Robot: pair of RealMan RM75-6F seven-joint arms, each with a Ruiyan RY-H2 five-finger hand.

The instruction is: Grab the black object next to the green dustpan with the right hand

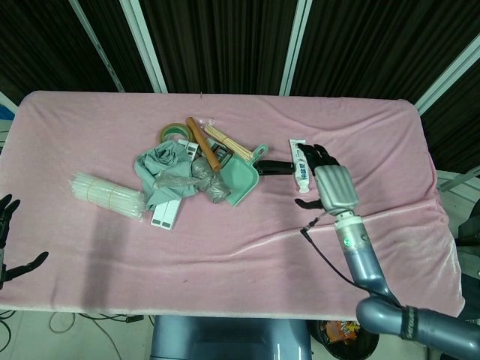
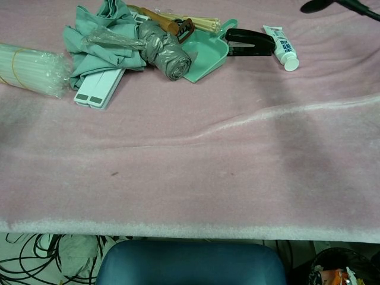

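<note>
The black object (image 1: 274, 166) (image 2: 250, 41), shaped like a stapler, lies flat between the green dustpan (image 1: 241, 178) (image 2: 208, 53) and a white toothpaste tube (image 1: 300, 165) (image 2: 280, 46). My right hand (image 1: 330, 184) hovers just right of the tube, fingers spread and holding nothing; its dark fingertips (image 1: 319, 154) reach over the tube's far end, short of the black object. In the chest view only a tip of the right hand (image 2: 320, 5) shows at the top right. My left hand (image 1: 9, 240) stays open at the table's front left edge.
Left of the dustpan is a pile: grey-green cloth (image 1: 159, 163), crumpled grey bag (image 1: 208, 180), brown stick (image 1: 202, 142), skewers (image 1: 227, 142), tape roll (image 1: 174, 132), white folded piece (image 1: 166, 212). A straw bundle (image 1: 106, 195) lies further left. A ridge (image 1: 300, 229) creases the pink cloth.
</note>
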